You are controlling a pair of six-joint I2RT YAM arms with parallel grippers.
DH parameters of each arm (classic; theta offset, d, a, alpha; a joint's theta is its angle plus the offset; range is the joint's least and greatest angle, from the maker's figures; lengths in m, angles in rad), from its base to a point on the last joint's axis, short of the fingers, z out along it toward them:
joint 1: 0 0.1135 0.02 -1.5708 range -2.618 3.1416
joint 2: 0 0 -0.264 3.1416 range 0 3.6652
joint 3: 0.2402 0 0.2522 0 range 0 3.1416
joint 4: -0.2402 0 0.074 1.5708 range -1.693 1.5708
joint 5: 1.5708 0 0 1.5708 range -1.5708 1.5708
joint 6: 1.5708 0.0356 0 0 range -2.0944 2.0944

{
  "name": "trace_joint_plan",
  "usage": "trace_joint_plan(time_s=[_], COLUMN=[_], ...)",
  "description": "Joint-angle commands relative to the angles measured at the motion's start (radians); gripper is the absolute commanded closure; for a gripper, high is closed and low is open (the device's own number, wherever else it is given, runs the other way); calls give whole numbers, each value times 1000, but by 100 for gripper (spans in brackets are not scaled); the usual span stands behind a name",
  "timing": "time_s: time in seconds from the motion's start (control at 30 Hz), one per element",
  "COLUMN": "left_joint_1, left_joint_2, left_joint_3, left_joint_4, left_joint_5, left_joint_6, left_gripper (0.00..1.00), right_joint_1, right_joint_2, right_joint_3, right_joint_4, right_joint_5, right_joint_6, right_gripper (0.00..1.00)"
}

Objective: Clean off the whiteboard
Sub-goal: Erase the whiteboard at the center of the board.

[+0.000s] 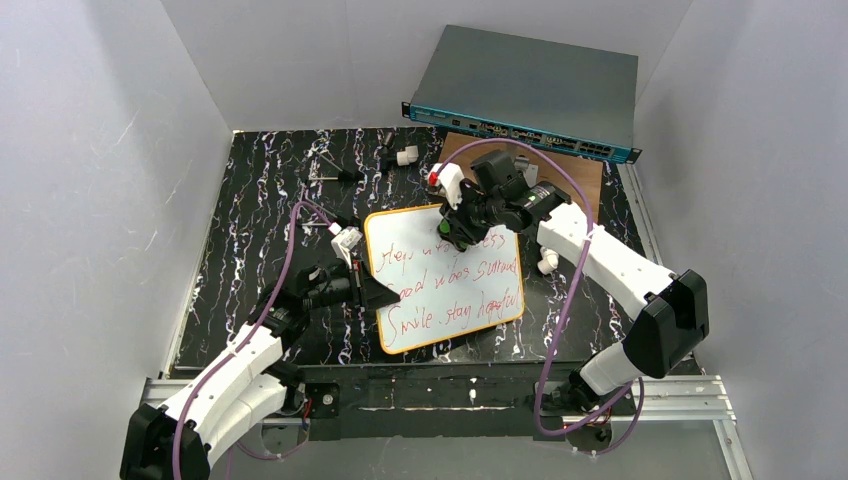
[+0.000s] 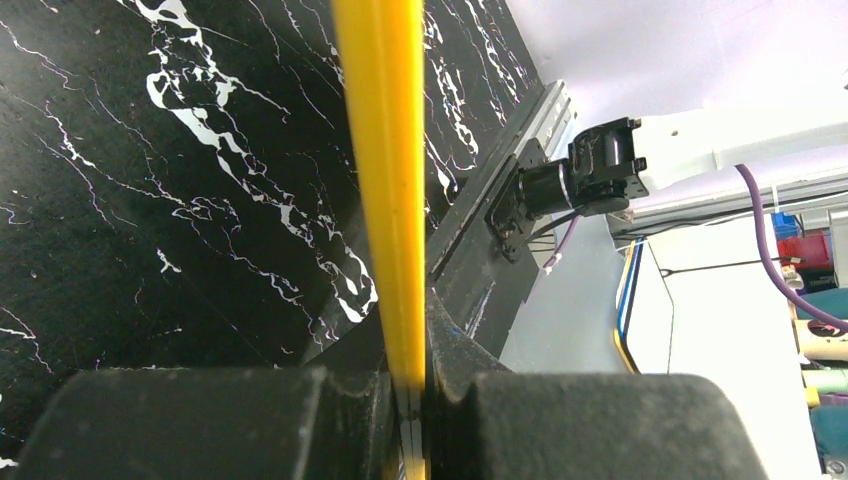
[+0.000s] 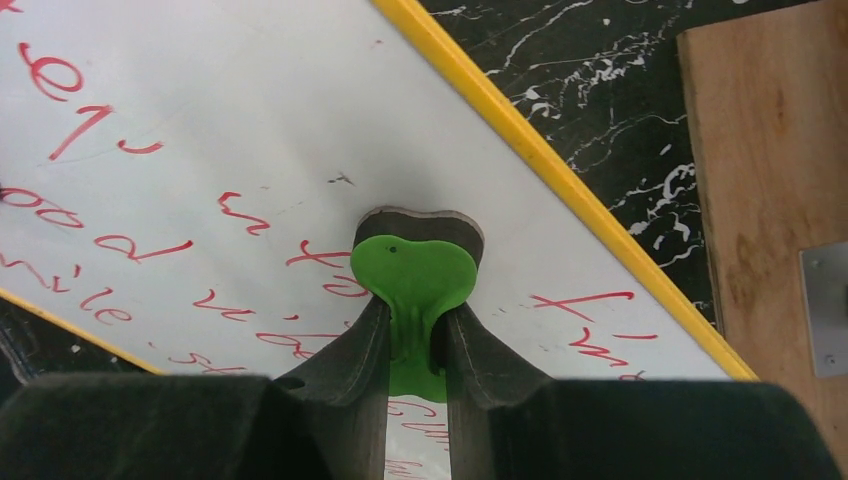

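Whiteboard (image 1: pixel 445 290): held up above desk (image 1: pixel 260 230), red writing, just beside wooden board (image 1: pixel 585 185).
Left claw (image 2: pixel 408 385): clamped on whiteboard's yellow frame (image 2: pixel 380 150), side farthest from wooden board.
Right claw (image 3: pixel 410 340): gripping green eraser (image 3: pixel 412 270), pressed on whiteboard end nearest wooden board.

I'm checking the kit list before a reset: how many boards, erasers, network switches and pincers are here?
Boards: 2 (whiteboard, wooden board)
Erasers: 1 (green eraser)
Network switch: 1
Pincers: 2 (left pincer, right pincer)
Total: 6
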State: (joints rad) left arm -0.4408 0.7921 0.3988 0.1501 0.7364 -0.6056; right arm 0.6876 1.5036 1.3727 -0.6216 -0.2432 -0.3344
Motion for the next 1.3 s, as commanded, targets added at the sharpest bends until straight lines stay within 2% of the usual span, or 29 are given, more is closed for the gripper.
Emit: trace_joint_plan(time_s=[0.0,0.17,0.37,0.43,0.6,0.9,1.0,1.1,1.2,1.27], left_joint_1=[-15,-15,-16,-16,-16,-16,-16,-16,-16,-16], left_joint_2=[-20,-28,-32,-30,-32,-20,-11,-3,-2,-3], left_joint_3=[3,0,-3,-2,-2,-4,-3,-5,-6,-6], left_joint_4=[104,112,113,112,106,110,114,119,122,129], left_joint_5=[54,51,45,43,35,36,39,42,43,47], left_joint_6=[86,87,88,89,90,93,91,90,87,84], left_gripper=[100,100,100,100,100,100,100,100,100,100], right_joint_1=[-16,-34,-43,-43,-93,-137,-141,-142,-131,-87], right_joint_2=[11,-27,-83,-89,-79,-70,-60,-52,-41,-39], right_joint_3=[7,-60,-98,-81,-9,-29,-28,-34,2,20], right_joint_4=[77,92,-28,-39,-43,64,68,55,-39,-52], right_joint_5=[144,160,-204,-240,-197,70,116,72,-93,-111], right_joint_6=[17,-19,-137,-129,-66,27,26,9,-58,-76], right_gripper=[99,99,99,99,99,99,99,99,99,99])
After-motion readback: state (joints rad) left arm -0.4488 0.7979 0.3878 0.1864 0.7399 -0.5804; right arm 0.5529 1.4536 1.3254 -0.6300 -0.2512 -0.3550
